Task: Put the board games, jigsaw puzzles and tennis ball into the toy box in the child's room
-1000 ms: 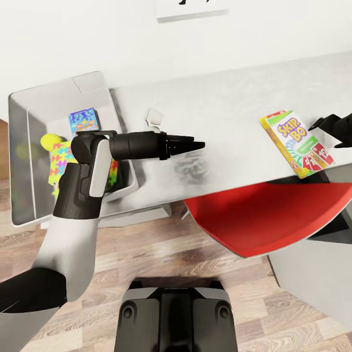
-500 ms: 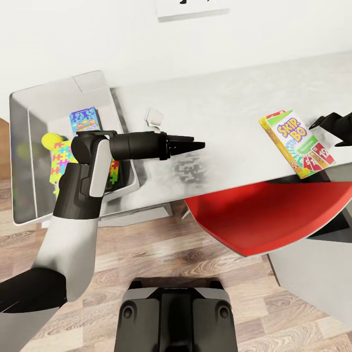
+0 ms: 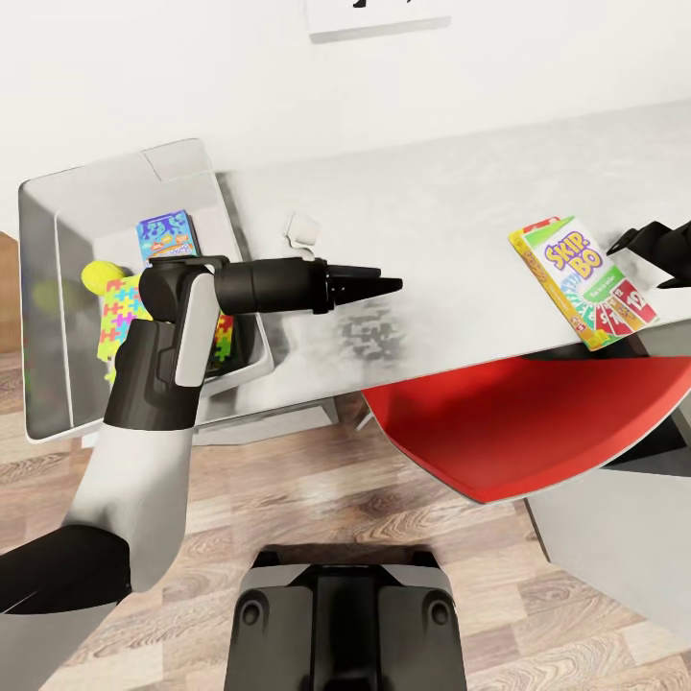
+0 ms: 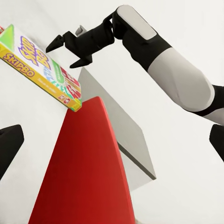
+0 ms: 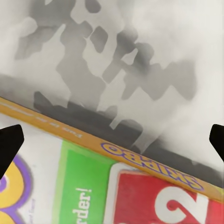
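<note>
The right claw (image 3: 645, 254) hangs open just above the far edge of the card game box (image 3: 582, 281), which lies flat at the table's (image 3: 451, 211) near edge over a red chair (image 3: 518, 422). Lowering squarely across the box's narrow width should give a firm pinch. The right wrist view shows the lid close beneath that claw. Farther off, the left claw (image 3: 384, 284) points toward it, wide open and empty, the grey bin (image 3: 43, 317) behind it

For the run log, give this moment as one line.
Skip-Bo box on table | right pincer open beside it | left pincer idle | toy box part filled
</note>
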{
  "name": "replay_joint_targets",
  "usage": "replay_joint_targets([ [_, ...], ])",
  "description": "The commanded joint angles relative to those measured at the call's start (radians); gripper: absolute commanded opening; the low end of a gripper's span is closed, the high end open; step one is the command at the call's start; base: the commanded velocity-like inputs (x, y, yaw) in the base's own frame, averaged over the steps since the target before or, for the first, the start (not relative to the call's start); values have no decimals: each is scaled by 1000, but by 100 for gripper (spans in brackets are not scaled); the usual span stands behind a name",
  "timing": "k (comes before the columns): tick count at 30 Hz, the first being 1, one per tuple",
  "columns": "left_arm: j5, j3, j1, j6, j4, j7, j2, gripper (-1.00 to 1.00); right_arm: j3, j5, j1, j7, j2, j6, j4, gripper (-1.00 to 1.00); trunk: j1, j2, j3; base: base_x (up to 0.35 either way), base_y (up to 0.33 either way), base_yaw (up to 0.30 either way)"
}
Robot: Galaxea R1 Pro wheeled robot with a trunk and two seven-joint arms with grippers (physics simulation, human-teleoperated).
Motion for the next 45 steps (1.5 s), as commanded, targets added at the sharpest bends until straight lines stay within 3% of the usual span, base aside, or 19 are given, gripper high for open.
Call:
replay_joint_targets([
  [1,0,0,-1,4,0,-3,0,100,-2,-11,-1,-10,-1,2,0,100,1,-2,-1,0,0,0],
  [31,1,0,-3,4,-5,-3,-4,100,-1,-9,-20,-13,-2,6,1,100,1,-2,-1,-12,-1,0],
  [45,0,0,-5,4,-5,-3,-5,100,-1,-9,-21,-15,-14,6,5,100,1,-2,-1,0,-136,0],
])
